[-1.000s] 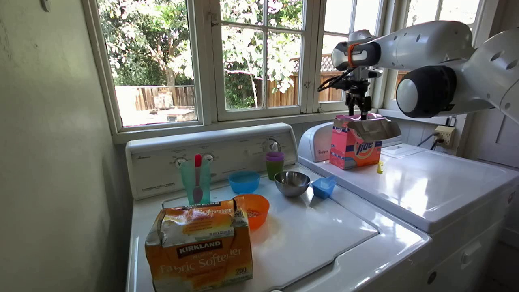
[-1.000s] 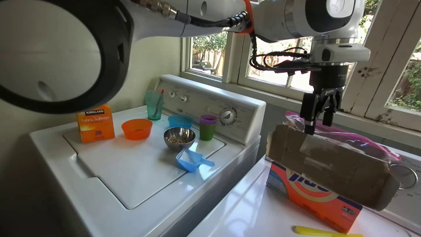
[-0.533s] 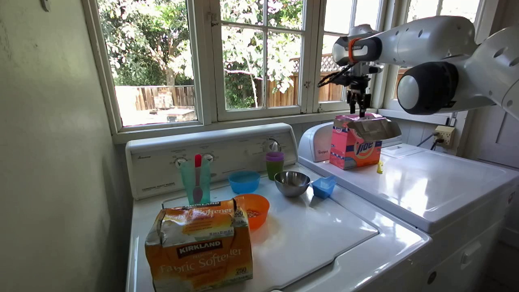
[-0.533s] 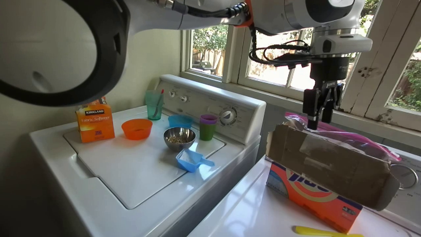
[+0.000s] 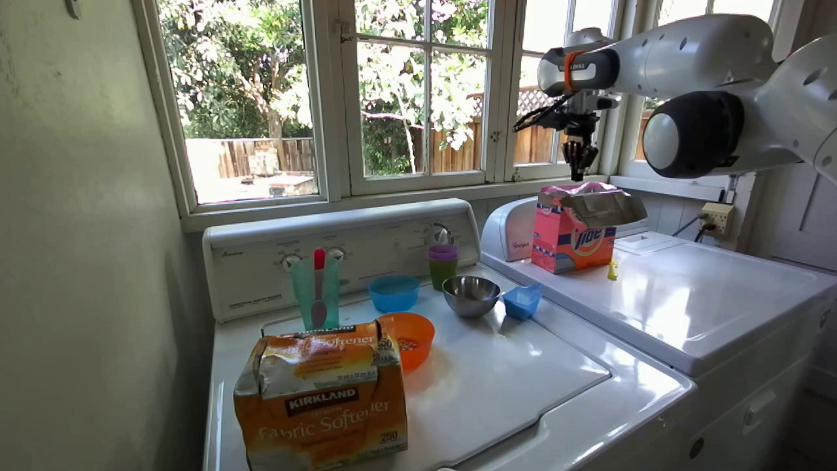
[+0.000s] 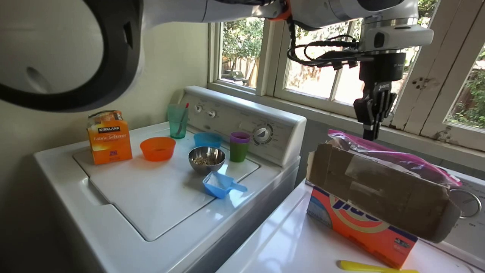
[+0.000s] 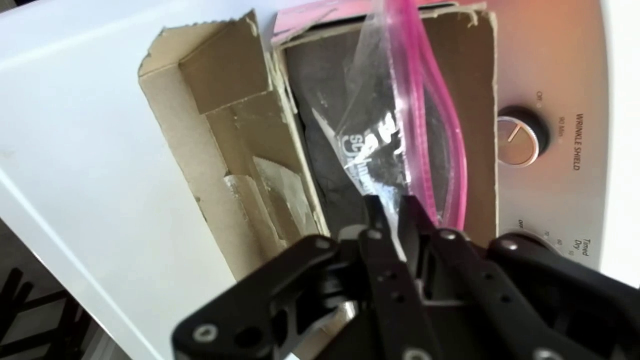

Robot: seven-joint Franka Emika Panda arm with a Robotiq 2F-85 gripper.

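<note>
Wrist view: our jaws stand nearly together, a narrow gap between, seemingly grasping nothing, just above the clear bag (image 7: 372, 155) poking from the Tide box (image 5: 575, 242) on the dryer (image 5: 667, 294). Lowering them, we could snag the loose pink zip (image 7: 416, 110), dragging the box.

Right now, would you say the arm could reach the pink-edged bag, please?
Probably yes: the bag pokes from the open Tide box below the jaws, nothing visibly between, though the jaws look only narrowly parted.
</note>
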